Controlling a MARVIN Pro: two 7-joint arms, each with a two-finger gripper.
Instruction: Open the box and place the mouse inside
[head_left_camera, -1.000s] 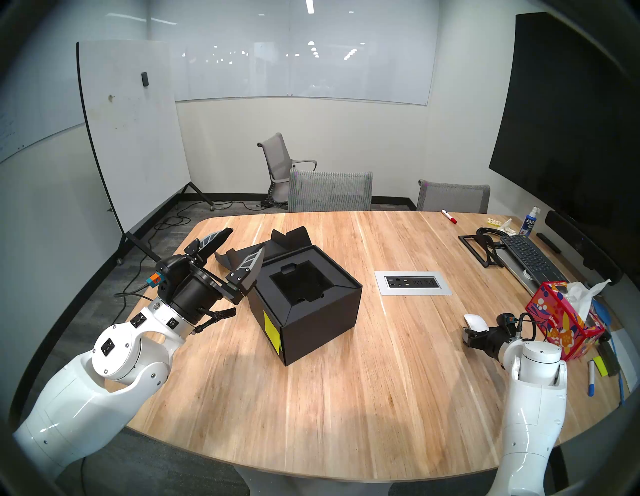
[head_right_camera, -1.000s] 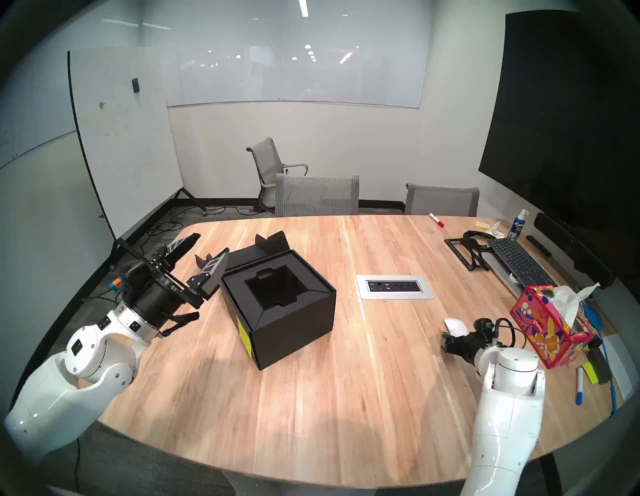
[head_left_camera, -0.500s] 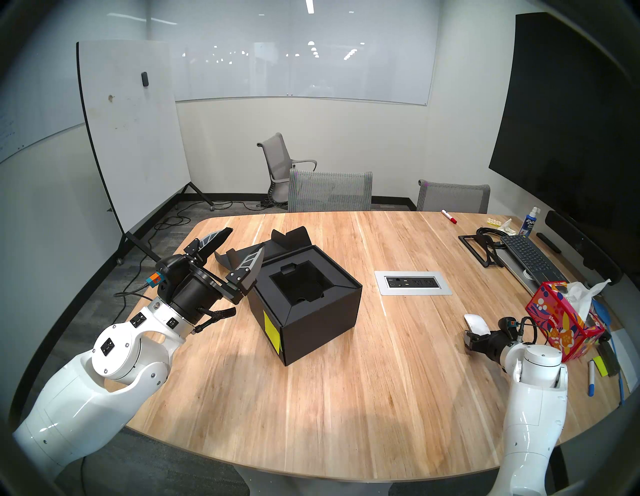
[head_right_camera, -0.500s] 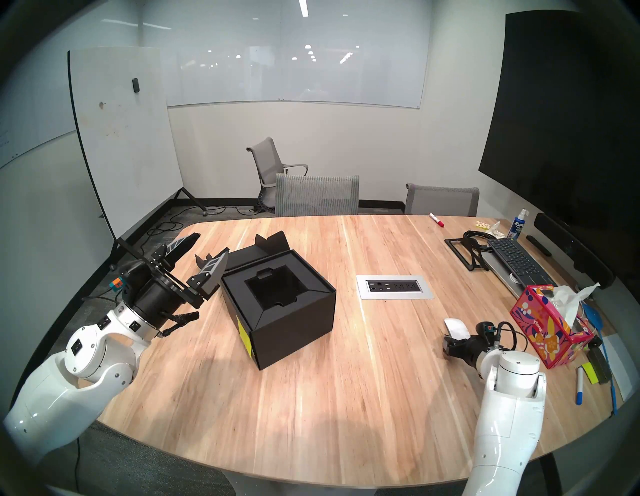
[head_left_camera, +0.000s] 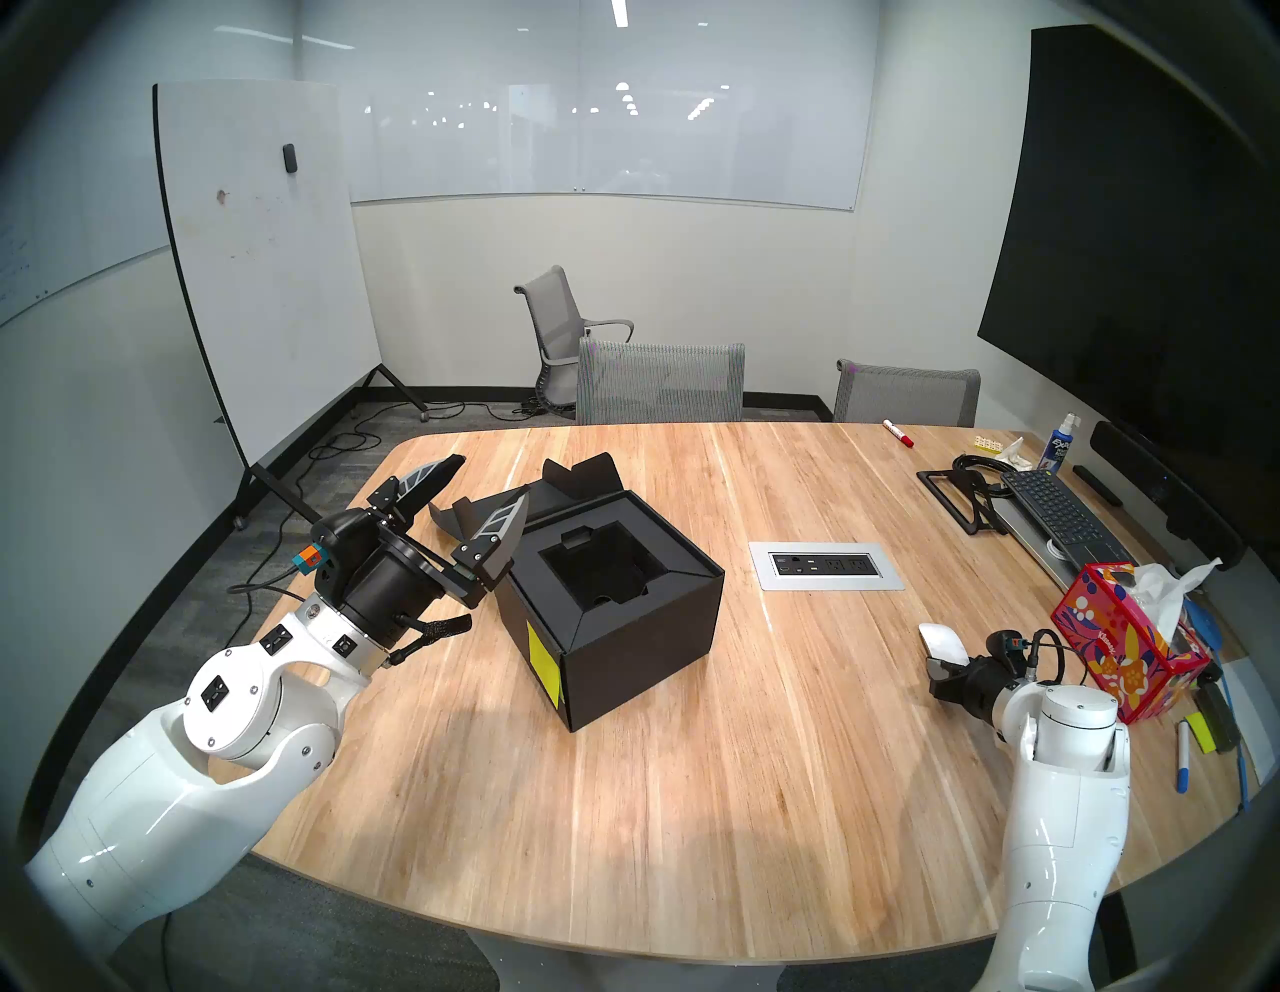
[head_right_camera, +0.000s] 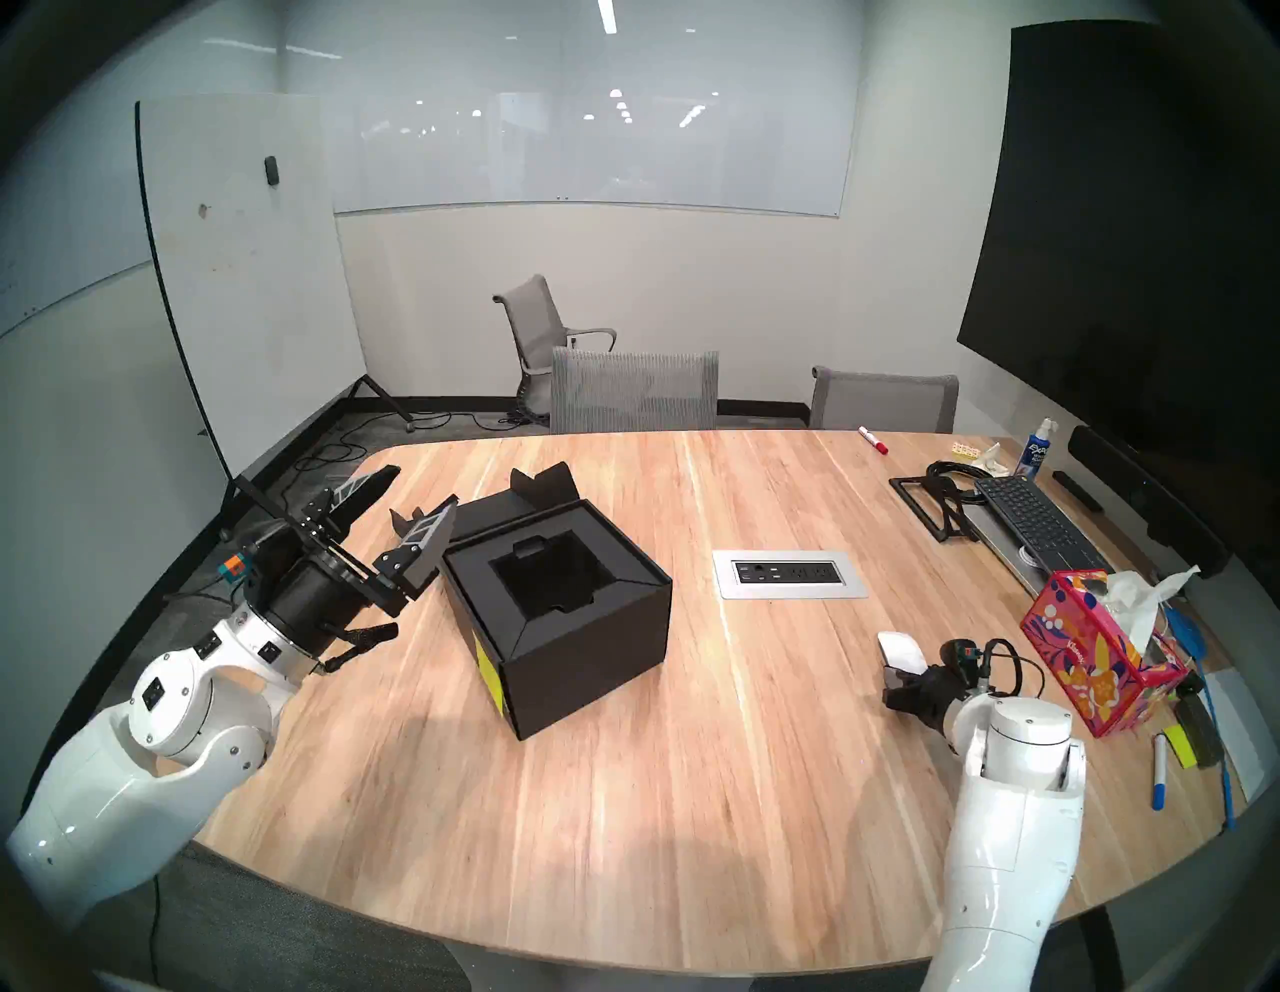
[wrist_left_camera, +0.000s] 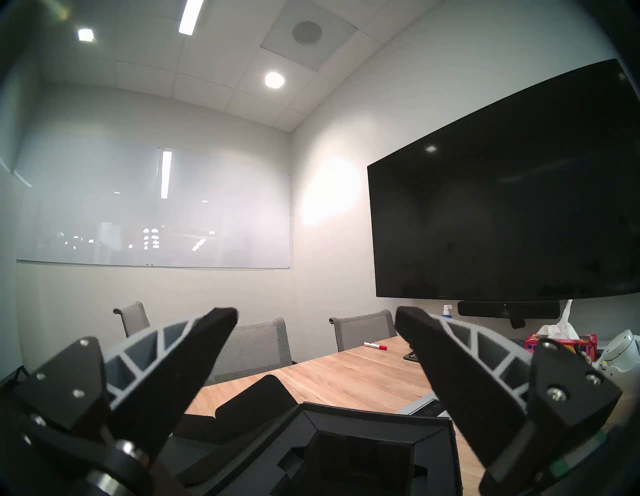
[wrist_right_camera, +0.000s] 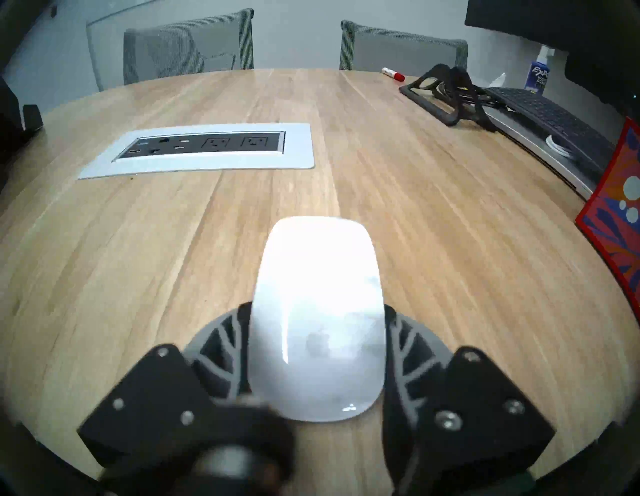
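Note:
The black box (head_left_camera: 623, 623) stands open left of the table's middle, its lid flaps (head_left_camera: 554, 485) folded back and a yellow sticky note on its near side. Its dark inner recess shows empty. My left gripper (head_left_camera: 488, 478) hangs open just left of the box, nothing between its fingers; in the left wrist view the box (wrist_left_camera: 346, 450) lies below the spread fingers (wrist_left_camera: 194, 350). The white mouse (head_left_camera: 942, 643) lies low at the right, and my right gripper (wrist_right_camera: 317, 311) is shut on its sides, the fingers (wrist_right_camera: 225, 343) bowed against the mouse (wrist_right_camera: 318, 277).
A pink patterned tissue box (head_left_camera: 1129, 644) stands just right of my right wrist. A power outlet panel (head_left_camera: 824, 566) sits flush in the table (head_left_camera: 692, 796). At the far right lie a keyboard (head_left_camera: 1060, 516), a black stand, a red marker (head_left_camera: 898, 433) and pens.
My right gripper has closed from open onto the mouse, and gripper and mouse have shifted slightly left. The left arm and the box have not moved.

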